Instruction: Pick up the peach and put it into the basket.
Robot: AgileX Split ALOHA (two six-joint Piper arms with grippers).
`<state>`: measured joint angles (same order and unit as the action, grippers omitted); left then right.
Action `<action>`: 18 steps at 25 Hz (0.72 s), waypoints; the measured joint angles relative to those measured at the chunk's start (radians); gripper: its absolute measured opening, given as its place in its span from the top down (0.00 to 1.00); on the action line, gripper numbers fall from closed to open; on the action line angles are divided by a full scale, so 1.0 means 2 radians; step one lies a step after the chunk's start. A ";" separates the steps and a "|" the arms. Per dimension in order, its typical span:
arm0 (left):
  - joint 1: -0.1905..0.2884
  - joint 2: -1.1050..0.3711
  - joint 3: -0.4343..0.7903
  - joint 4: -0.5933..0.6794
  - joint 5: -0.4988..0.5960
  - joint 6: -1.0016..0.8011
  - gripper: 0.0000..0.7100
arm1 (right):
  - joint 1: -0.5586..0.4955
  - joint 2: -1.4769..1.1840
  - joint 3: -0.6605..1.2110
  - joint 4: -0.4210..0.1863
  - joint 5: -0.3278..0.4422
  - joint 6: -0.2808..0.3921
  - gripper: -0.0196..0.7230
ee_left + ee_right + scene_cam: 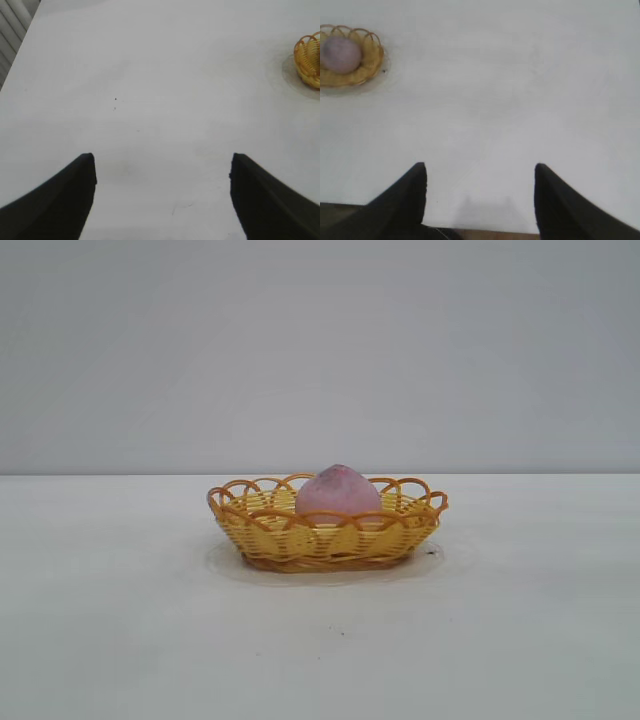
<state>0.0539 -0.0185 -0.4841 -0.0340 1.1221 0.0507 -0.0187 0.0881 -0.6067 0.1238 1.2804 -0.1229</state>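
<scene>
Basket (330,530) rim across peach (337,490) base

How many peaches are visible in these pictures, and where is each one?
1. The peach sits inside the basket at the middle of the table; nothing suggests another is hidden.

A plain white worktop (120,640) carries a single thing directly, the orange-yellow wicker basket (327,525), which stands well clear of the far edge, near the middle.
</scene>
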 joint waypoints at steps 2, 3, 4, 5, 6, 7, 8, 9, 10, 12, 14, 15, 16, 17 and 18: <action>0.000 0.000 0.001 0.000 -0.001 0.000 0.30 | 0.000 -0.044 0.010 -0.003 0.003 0.001 0.43; 0.000 0.000 0.001 0.000 -0.001 0.000 0.30 | 0.000 -0.051 0.013 -0.008 0.004 0.001 0.43; 0.000 0.000 0.001 0.000 -0.001 0.000 0.30 | 0.000 -0.053 0.018 -0.015 0.004 0.001 0.43; 0.000 0.000 0.001 0.000 -0.001 0.000 0.30 | 0.001 -0.053 0.023 -0.021 0.003 0.002 0.43; 0.000 0.000 0.001 0.000 -0.001 0.000 0.30 | 0.002 -0.053 0.029 -0.025 0.003 0.004 0.43; 0.000 0.000 0.001 0.000 -0.001 0.000 0.30 | 0.002 -0.053 0.031 -0.027 0.003 0.005 0.43; 0.000 0.000 0.001 0.000 -0.001 0.000 0.30 | 0.003 -0.053 0.033 -0.028 0.003 0.006 0.43; 0.000 0.000 0.001 0.000 -0.001 0.000 0.30 | 0.003 -0.053 0.034 -0.028 0.003 0.007 0.43; 0.000 0.000 0.001 0.000 -0.001 0.000 0.30 | 0.003 -0.053 0.034 -0.029 0.000 0.008 0.43; 0.000 0.000 0.001 0.000 -0.001 0.000 0.30 | 0.003 -0.053 0.036 -0.039 -0.013 0.020 0.43; 0.000 0.000 0.001 0.000 -0.001 0.000 0.30 | 0.003 -0.053 0.039 -0.064 -0.021 0.066 0.43; 0.000 0.000 0.001 0.000 -0.001 0.000 0.30 | 0.003 -0.053 0.039 -0.084 -0.021 0.094 0.43; 0.000 0.000 0.001 0.000 -0.001 0.000 0.30 | 0.003 -0.053 0.039 -0.101 -0.021 0.109 0.43; 0.000 0.000 0.001 0.000 -0.001 0.000 0.30 | 0.005 -0.053 0.039 -0.110 -0.021 0.116 0.43; 0.000 0.000 0.001 0.000 -0.001 0.000 0.30 | 0.011 -0.053 0.039 -0.112 -0.021 0.114 0.43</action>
<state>0.0539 -0.0188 -0.4826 -0.0340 1.1202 0.0507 0.0033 -0.0171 -0.5279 -0.0996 1.2380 0.1061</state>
